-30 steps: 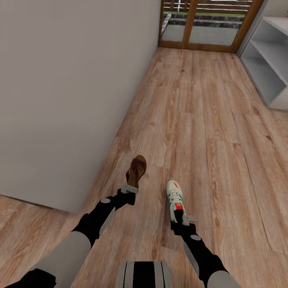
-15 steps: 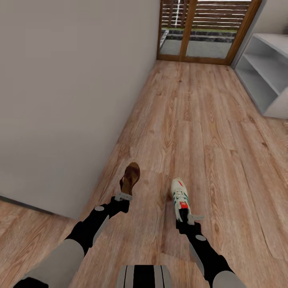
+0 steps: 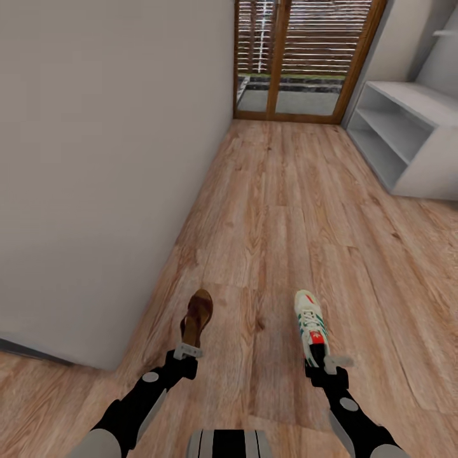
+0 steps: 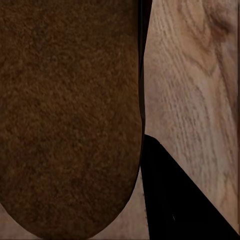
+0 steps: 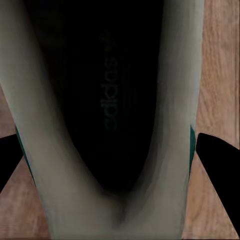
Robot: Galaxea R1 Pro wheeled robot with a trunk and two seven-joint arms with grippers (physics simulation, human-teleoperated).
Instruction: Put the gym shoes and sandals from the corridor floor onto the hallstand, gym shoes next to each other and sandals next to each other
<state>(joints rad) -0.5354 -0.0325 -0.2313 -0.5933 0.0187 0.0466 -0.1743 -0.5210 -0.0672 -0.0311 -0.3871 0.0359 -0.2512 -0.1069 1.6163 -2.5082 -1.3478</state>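
Note:
A dark brown sandal (image 3: pixel 196 317) juts forward from my left gripper (image 3: pixel 186 350), which is shut on its heel end above the corridor floor (image 3: pixel 280 216). Up close in the left wrist view the sandal (image 4: pixel 70 115) spreads as a brown sole beside one dark finger (image 4: pixel 175 200). My right gripper (image 3: pixel 321 367) is shut on the heel of a white gym shoe (image 3: pixel 310 326) with green stripes and a red-orange tongue. From the right wrist camera I look into the gym shoe (image 5: pixel 107 120) opening, with dark fingertips (image 5: pixel 220 160) at either side. The white-grey hallstand (image 3: pixel 407 140) stands at the far right.
A plain grey wall (image 3: pixel 108 165) runs along the left, its corner close to my left arm. A wood-framed glass door (image 3: pixel 305 57) closes the corridor's far end. Open plank floor stretches between me and the rack.
The whole view has shifted: the door and rack show more fully and lower in the picture, so the camera moved. Both grippers keep their shoes and now sit lower in the frame.

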